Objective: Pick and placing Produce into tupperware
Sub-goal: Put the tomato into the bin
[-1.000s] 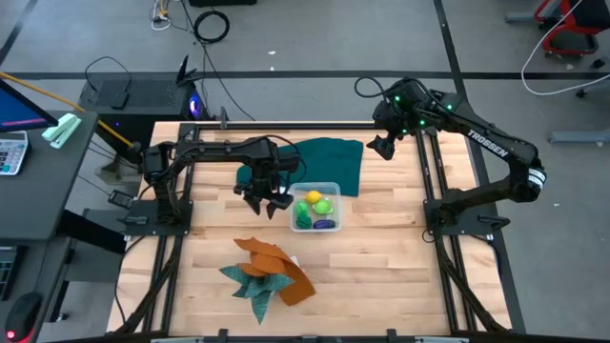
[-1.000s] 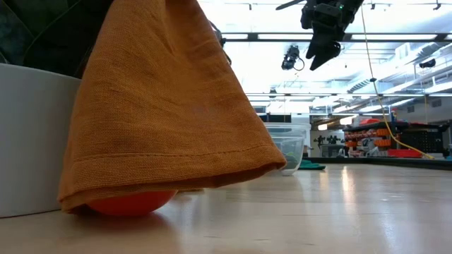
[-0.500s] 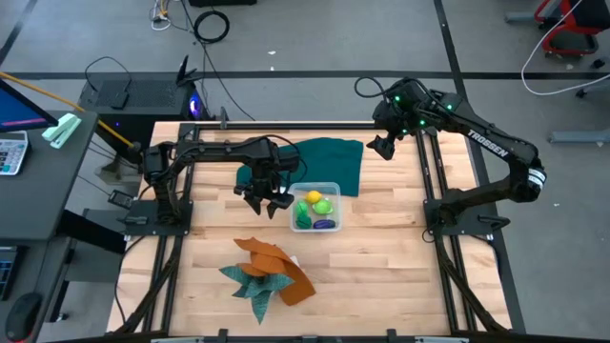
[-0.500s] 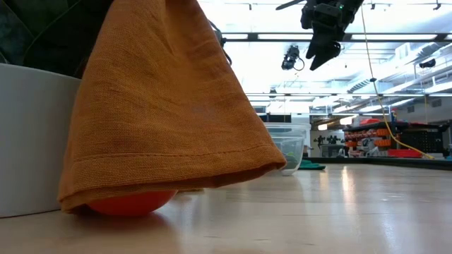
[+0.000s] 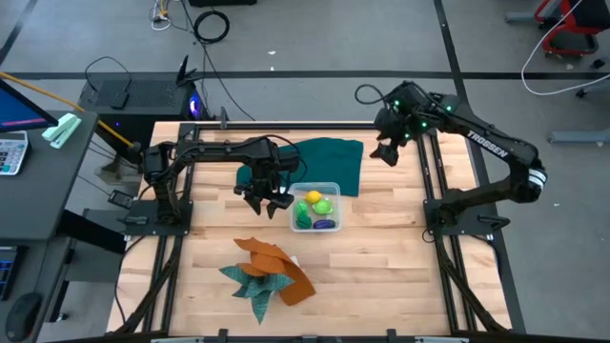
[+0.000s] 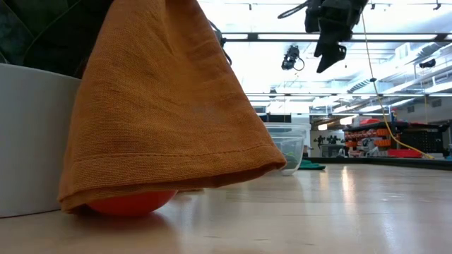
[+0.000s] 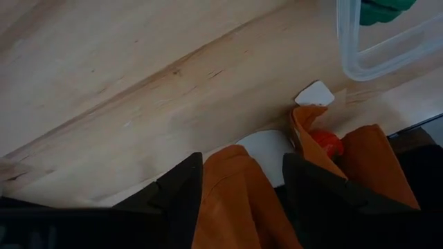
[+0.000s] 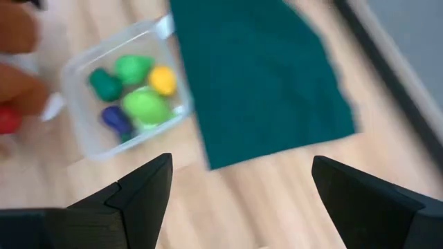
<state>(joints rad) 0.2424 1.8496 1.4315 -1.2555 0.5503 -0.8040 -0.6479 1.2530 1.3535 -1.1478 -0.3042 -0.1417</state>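
Note:
The clear tupperware [image 5: 316,185] sits mid-table and holds yellow [image 5: 313,197], light green [image 5: 323,206], green [image 5: 303,219] and purple [image 5: 325,225] produce; the right wrist view also shows them in the tub [image 8: 90,142]. A red produce piece [image 6: 131,203] lies on the table under the edge of an orange cloth [image 6: 162,106]. My left gripper [image 5: 270,202] hovers open just left of the tub, above bare wood. My right gripper [image 5: 384,152] hangs open, high over the table's far right part, beside the dark green cloth [image 5: 329,162].
An orange cloth lies heaped near the table's near edge, draped against a teal-leaved plant in a white pot [image 6: 28,141]. The dark green cloth lies flat behind the tub. Bare wood lies to the right of the tub and the cloth heap. Arm frames run along both table sides.
My right gripper has shifted a little toward the table's near edge while staying high and open. The left arm and all objects have kept still.

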